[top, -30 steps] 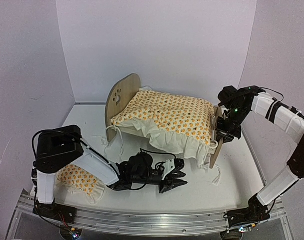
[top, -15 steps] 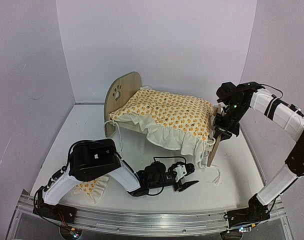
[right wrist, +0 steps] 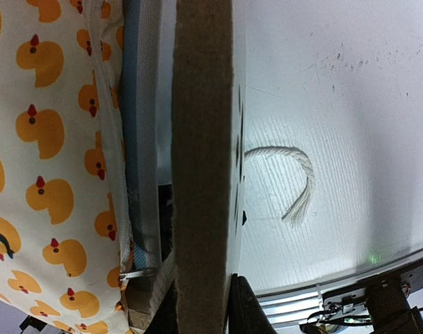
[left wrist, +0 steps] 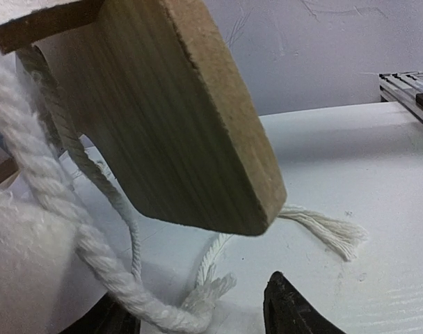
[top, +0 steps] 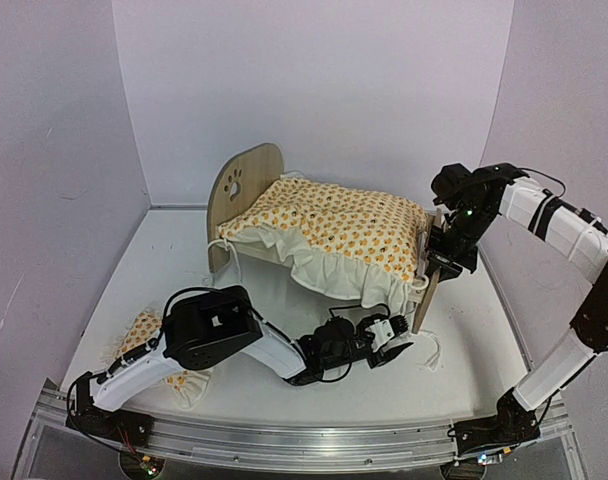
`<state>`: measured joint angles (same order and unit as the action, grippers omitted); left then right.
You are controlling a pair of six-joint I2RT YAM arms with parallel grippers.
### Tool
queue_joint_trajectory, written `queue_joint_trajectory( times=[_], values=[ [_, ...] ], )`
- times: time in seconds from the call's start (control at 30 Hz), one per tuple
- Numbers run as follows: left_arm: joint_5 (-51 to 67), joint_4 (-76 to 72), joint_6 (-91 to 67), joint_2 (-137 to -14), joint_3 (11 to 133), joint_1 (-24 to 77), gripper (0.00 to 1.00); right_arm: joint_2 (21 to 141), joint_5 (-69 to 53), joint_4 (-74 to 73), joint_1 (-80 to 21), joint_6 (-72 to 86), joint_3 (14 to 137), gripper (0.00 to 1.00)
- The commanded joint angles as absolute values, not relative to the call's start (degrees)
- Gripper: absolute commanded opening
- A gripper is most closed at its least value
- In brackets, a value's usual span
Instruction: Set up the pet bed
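We're pinching the footboard of the bed in the right tool; we're holding the left tool spread, straddling rope on the bench.

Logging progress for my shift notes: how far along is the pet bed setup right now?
Done: the blanket covers the pet bed. In hand: the right gripper clamps the footboard; the open left gripper sits by its lower corner near loose rope. Left: the pillow lies on the table, not on the bed.
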<state>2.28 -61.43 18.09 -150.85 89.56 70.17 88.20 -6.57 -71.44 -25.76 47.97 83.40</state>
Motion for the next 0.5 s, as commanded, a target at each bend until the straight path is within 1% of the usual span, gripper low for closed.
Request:
queue_joint_trajectory(
  times=[0.0,0.03,0.1,0.17,0.27,0.33,0.47],
  values=[
    [2.17,-56.97,19.22,-153.46,94.50,69.87,0.51,85.43,-17.20,-54.08,-26.08,50.44,91.65,0.00],
    [2.03,-56.50,19.29,-154.06,95.19,69.87,0.44,85.43,-17.24,-54.10,-26.10,50.47,92.00,0.00],
    [2.74,-55.07,20.09,-154.78,96.52,69.79,0.27,85.27,-17.06,-54.12,-26.16,50.69,92.40,0.00],
    [2.52,-54.00,20.78,-154.68,96.70,69.79,0.17,85.26,-16.52,-54.07,-26.17,50.65,92.71,0.00],
    [1.98,-53.63,21.74,-151.57,93.08,69.72,0.01,85.25,-15.78,-53.95,-26.13,50.16,92.15,0.00],
    [2.48,-53.61,20.63,-146.85,88.49,69.85,0.00,85.21,-15.21,-53.52,-26.18,49.70,90.88,0.00],
    [8.79,-53.36,15.75,-133.06,75.43,69.87,0.00,84.81,-11.60,-51.41,-26.14,45.94,86.55,0.00]
  ],
)
